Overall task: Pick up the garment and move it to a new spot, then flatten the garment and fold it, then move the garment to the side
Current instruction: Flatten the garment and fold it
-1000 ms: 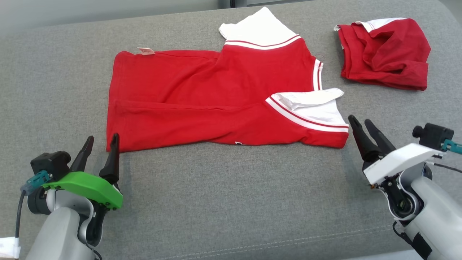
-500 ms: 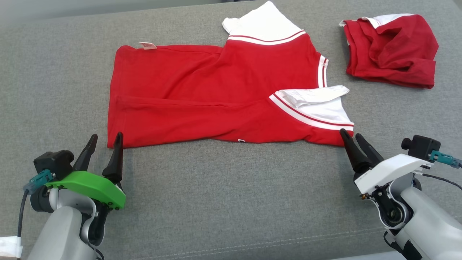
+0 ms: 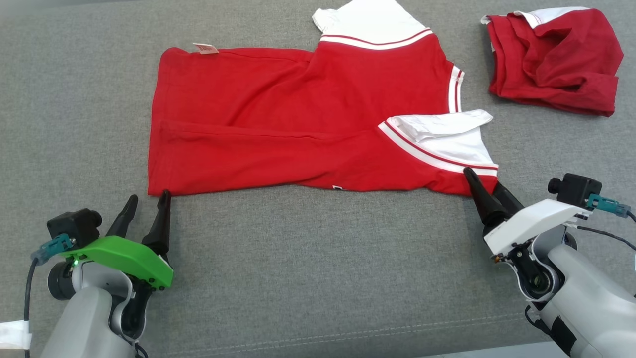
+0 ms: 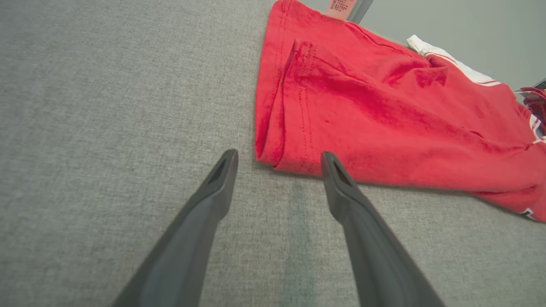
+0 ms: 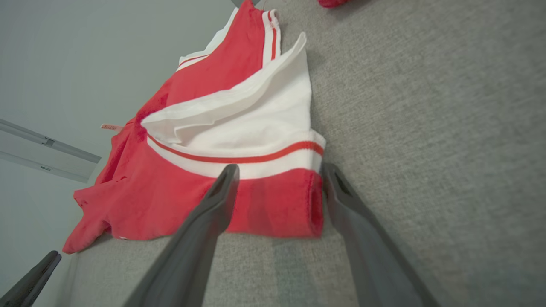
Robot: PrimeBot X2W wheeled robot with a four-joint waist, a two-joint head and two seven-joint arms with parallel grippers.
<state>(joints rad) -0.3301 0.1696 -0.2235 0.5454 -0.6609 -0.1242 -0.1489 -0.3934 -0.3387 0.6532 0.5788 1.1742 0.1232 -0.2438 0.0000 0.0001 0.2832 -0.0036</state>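
Left gripper [image 3: 149, 195] wide open and empty, fingertips straddling the near-left hem corner [image 4: 273, 157] of the red garment [image 3: 298, 124], one tip just short of the cloth edge, the other touching or barely over it. Right gripper [image 3: 483, 177] likewise spread with nothing held, tips bracketing the near-right corner by the white sleeve [image 3: 447, 144], one finger seemingly over the red band and the other just outside the fold on the grey bench [image 3: 318, 278]. Garment laid out across the middle of the bench, fairly flat, hem to the robot's left and collar end to its right, far sleeve poking out at the back, near sleeve turned in with its white cuff doubled over. Placed this way, apparently, to offer one long near edge with a corner within reach of each arm. Reads as the start of the fold: flattening mostly done, both corners lined up for a paired pinch and a lift away from the robot. Needs each lower finger slid under the cloth before closing; otherwise a risk of catching only the top layer, especially at the layered sleeve. Second red garment [image 3: 556, 59], loosely folded, set well apart at the far right, probably to keep clear of the fold.
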